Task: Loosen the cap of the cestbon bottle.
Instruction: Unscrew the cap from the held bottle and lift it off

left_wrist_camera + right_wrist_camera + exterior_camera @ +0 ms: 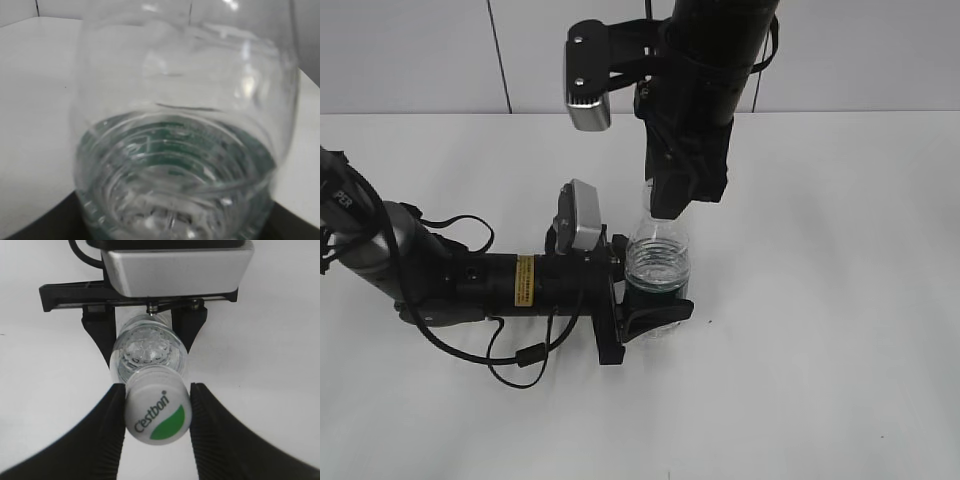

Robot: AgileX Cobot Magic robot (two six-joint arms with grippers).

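The cestbon bottle point(658, 252) stands upright on the white table, clear with ribbed shoulders and a green label low down. My left gripper point(646, 310) reaches in from the left and is shut on its lower body; the bottle fills the left wrist view point(180, 150). My right gripper point(668, 208) comes down from above and hides the cap in the exterior view. In the right wrist view the white cap point(157, 412), with "Cestbon" print and a green mark, sits between my right gripper's point(157, 405) two black fingers, which press on both its sides. The bottle body point(147, 347) shows below it.
The left arm point(470, 280) lies low across the table's left side with a loose black cable point(520, 355). The white table point(820, 300) extends to the right and front. A grey wall point(420, 50) stands behind.
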